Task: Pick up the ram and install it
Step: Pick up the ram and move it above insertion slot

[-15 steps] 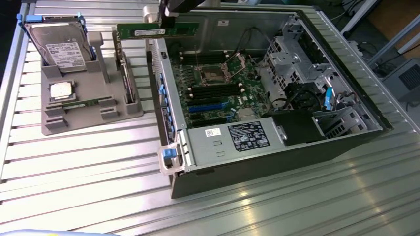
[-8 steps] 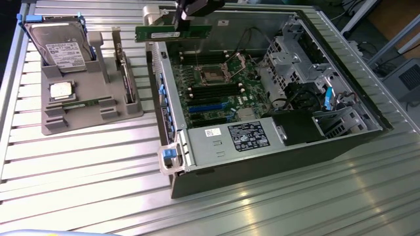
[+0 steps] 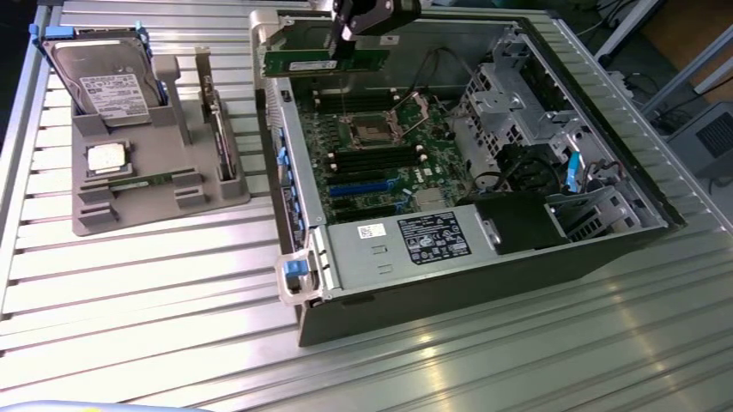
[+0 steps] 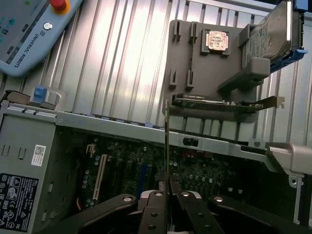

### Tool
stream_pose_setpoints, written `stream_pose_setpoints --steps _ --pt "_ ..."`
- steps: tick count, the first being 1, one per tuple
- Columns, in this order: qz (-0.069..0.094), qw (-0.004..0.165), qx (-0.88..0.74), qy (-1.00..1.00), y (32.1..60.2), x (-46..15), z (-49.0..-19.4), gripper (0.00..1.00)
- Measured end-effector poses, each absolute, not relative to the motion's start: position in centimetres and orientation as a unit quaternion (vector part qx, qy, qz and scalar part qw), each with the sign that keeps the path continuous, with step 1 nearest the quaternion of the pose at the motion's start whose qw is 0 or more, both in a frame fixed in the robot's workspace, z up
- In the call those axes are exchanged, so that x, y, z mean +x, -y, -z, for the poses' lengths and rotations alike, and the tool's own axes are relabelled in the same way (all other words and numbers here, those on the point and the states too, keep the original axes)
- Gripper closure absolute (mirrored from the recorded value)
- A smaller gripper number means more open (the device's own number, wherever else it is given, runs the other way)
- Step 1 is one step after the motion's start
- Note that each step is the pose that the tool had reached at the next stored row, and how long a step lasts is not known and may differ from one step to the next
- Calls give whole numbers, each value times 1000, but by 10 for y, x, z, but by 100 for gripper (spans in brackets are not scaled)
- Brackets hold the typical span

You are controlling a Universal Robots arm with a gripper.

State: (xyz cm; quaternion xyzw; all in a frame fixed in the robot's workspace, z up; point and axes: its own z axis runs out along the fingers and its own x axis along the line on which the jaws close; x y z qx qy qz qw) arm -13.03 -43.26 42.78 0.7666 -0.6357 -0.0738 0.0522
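Exterior view: the gripper (image 3: 343,50) comes down from the top of the picture with its fingers clamped on the ram (image 3: 324,63). The ram is a narrow green stick held level and clear of the table. It hangs over the open computer case (image 3: 641,197), at the end of the motherboard (image 3: 378,146) away from the silver power supply (image 3: 401,242). It is not seated in any slot. On the exterior view's left, apart from the case, a grey holder tray (image 3: 206,202) sits on the ribbed metal table (image 3: 137,283). The tray carries a hard drive (image 3: 106,81) leaning upright, a square silver processor chip (image 3: 106,159) lying flat, and a dark expansion card (image 3: 218,129) standing on edge.

Wrist view: the two dark fingers (image 4: 157,209) are closed on the ram (image 4: 166,141), which is seen edge-on as a thin line rising from between them. Behind it lies the motherboard (image 4: 136,170) inside the case, with the labelled power supply (image 4: 24,170) at one side. Beyond the case wall stands the holder tray (image 4: 195,58) with the processor chip (image 4: 217,40), the hard drive (image 4: 273,34) and the expansion card (image 4: 219,103). A teach pendant (image 4: 29,29) with a red button rests on the table in the corner.
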Motion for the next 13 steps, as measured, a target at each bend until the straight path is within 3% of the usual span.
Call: stream_pose_setpoints --steps 10,13 --pt "74 52 767 636 433 -112 -426 87" --pt "41 26 769 637 433 -112 -426 87"
